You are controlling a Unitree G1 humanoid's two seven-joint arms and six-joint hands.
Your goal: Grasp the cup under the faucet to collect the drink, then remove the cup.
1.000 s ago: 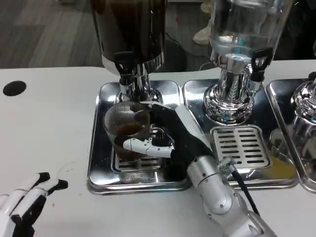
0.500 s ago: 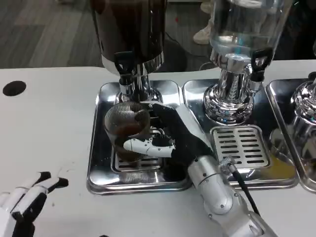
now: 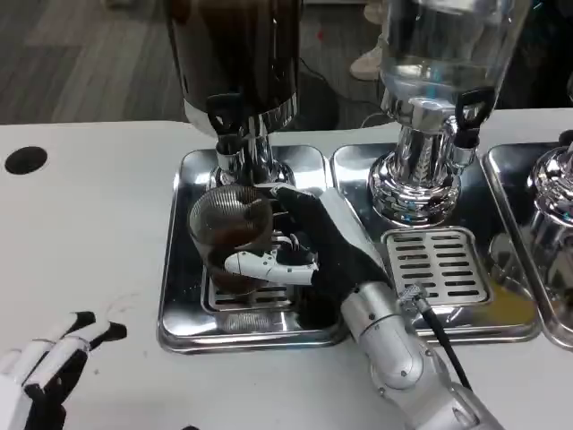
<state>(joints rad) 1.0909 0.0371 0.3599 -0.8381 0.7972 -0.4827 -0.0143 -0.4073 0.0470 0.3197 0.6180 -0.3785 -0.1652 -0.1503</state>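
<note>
Little differs from half a second ago: my right robot hand (image 3: 300, 246) still wraps the cup (image 3: 231, 235) in the same spot, and my left robot hand (image 3: 49, 367) has stayed near the picture's bottom corner, its fingers apart and holding nothing.

My left robot hand is cut off by the frame's lower left edge, so only its fingers show on the white surface (image 3: 89, 233). The dark dispenser (image 3: 235, 63) above the cup is cropped at the top, and so is the clear dispenser (image 3: 439, 54) to its right. The cup's lower half is hidden behind my white finger crossing in front of it, and I cannot make out whether liquid is running from the faucet (image 3: 226, 125). The cup holds some brown drink, though the level is hard to judge.

The cup stands on the grate of the left steel tray (image 3: 179, 296), right beneath the faucet. My right robot hand holds it from the right side, the palm against its wall and one finger curling around its front.
</note>
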